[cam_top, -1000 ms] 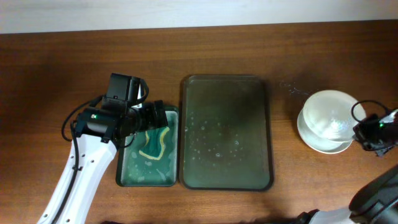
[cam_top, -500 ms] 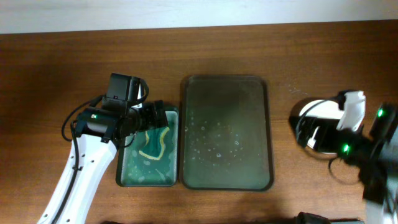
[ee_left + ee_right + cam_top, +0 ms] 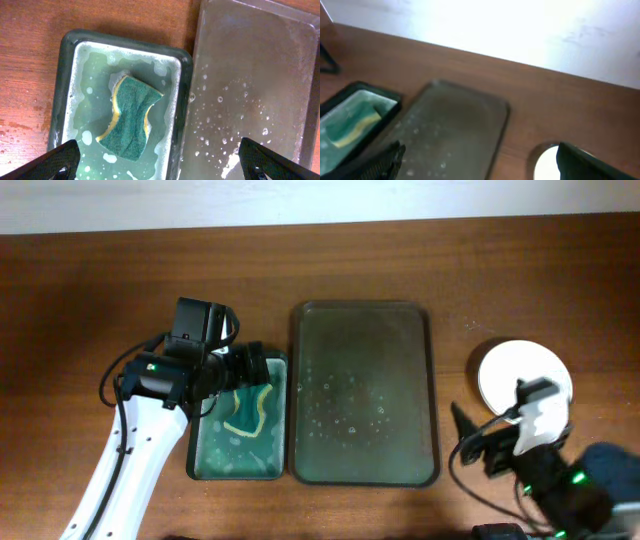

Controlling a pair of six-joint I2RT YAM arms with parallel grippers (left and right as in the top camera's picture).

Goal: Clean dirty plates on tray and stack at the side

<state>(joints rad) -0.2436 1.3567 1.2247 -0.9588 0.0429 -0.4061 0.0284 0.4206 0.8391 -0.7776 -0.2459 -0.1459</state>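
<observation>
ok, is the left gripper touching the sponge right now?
Apart. Left wrist view: the left gripper is open, fingertips at the bottom corners, and the sponge lies in the small green tray with soapy water visible between it and each finger.

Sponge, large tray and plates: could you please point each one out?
sponge (image 3: 132,117), left wrist view, green top face.
large tray (image 3: 365,360), overhead view, bare wet floor.
plates (image 3: 515,365), overhead view, top plate's face.

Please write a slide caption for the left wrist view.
Left gripper open above a green sponge soaking beside the wet tray.
</observation>
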